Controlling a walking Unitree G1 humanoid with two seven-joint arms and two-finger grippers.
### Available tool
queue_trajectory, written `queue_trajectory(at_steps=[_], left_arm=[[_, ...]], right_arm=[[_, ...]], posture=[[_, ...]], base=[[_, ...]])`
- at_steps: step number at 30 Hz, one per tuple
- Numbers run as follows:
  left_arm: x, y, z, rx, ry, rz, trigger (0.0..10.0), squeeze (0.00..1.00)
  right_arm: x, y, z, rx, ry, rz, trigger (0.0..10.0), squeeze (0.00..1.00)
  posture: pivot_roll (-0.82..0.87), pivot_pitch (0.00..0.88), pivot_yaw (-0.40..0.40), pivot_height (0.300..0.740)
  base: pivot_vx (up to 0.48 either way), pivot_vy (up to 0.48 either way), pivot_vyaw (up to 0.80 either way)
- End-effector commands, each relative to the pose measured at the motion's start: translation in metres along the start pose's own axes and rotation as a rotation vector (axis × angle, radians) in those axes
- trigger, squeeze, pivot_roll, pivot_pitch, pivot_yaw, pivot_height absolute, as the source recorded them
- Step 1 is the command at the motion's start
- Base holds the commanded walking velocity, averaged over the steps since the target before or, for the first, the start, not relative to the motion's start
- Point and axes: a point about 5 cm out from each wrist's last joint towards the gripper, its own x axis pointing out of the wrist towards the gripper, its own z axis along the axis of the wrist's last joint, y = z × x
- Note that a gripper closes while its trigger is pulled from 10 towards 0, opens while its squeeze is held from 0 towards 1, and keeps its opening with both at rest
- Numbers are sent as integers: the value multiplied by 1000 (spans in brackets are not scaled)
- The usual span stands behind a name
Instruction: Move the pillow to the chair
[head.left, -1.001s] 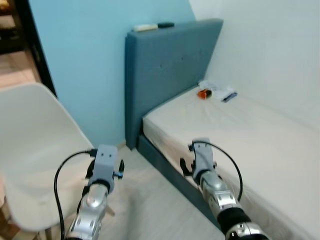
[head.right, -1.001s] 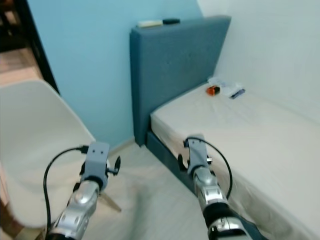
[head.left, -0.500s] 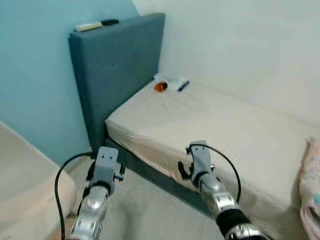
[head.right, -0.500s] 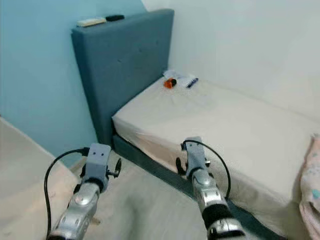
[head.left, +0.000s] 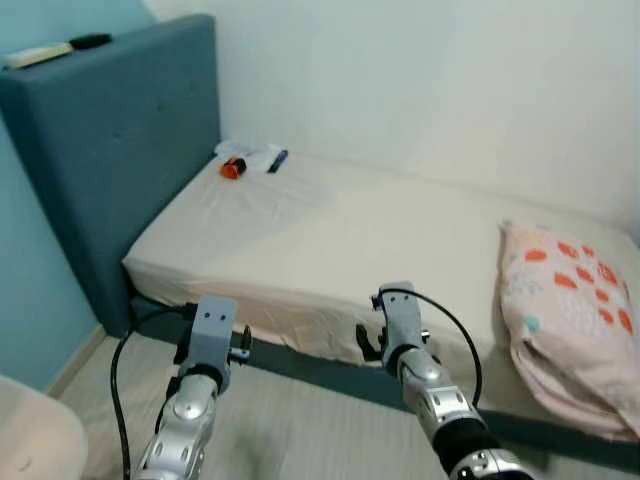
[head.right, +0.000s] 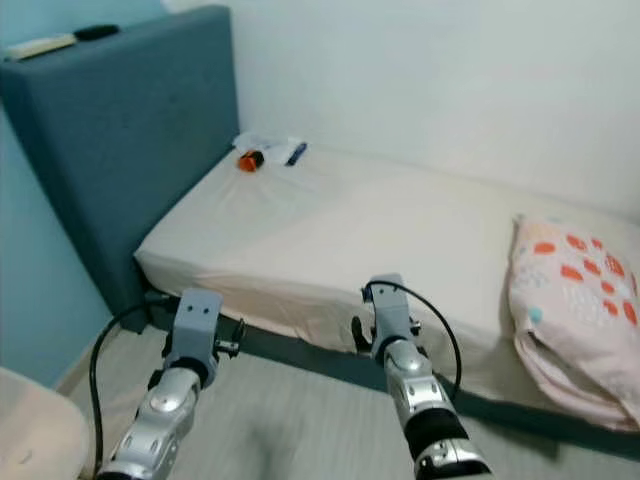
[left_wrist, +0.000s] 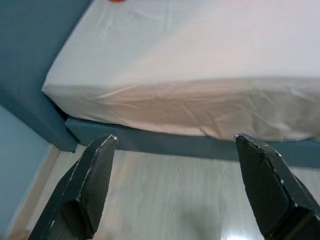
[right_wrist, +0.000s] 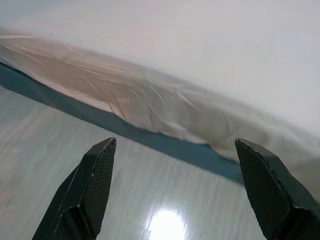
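Observation:
A pale pink pillow (head.left: 565, 320) with red and teal spots lies on the bed (head.left: 330, 235) at the right, close to its near edge. A corner of the white chair (head.left: 30, 445) shows at the lower left. Both arms are raised over the floor in front of the bed. My left gripper (left_wrist: 175, 142) is open and holds nothing, facing the bed's side. My right gripper (right_wrist: 175, 142) is open too, with the mattress edge ahead of it. The pillow lies to the right of the right arm (head.left: 425, 375), well apart from it.
A blue padded headboard (head.left: 100, 150) stands at the left with a remote and a white item on top. Small items, one orange (head.left: 233, 168), lie at the bed's far left corner. A white wall runs behind the bed. Grey wood floor (head.right: 300, 420) lies before it.
The camera has turned right: the chair and headboard slid left and the pillow came fully into view. Both grippers remain open in the same pose.

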Motion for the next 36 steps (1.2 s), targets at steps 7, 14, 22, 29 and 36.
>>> queue_trajectory(at_steps=[7,14,22,29,36], left_arm=[[0,-4,-1,10,-1,-18,10000,0],[1,-5,0,6,-5,-23,10000,0],[1,-4,0,6,-6,-24,10000,0],[0,-4,2,-9,-23,-32,10000,0],[1,3,5,-19,-45,16,10000,0]], right_arm=[[0,-6,-1,2,6,-18,10000,0],[0,-7,0,1,3,-21,10000,0],[-1,-7,-1,1,4,-20,10000,0],[-1,-6,1,17,-16,-14,10000,0],[0,-2,6,-10,-51,11,10000,0]], posture=[[44,0,-80,740],[42,0,-78,740],[41,0,-77,740],[40,0,-76,740],[44,0,-88,740]], base=[[0,0,-800],[0,0,-800],[0,0,-800],[0,0,-800],[0,0,-114]])
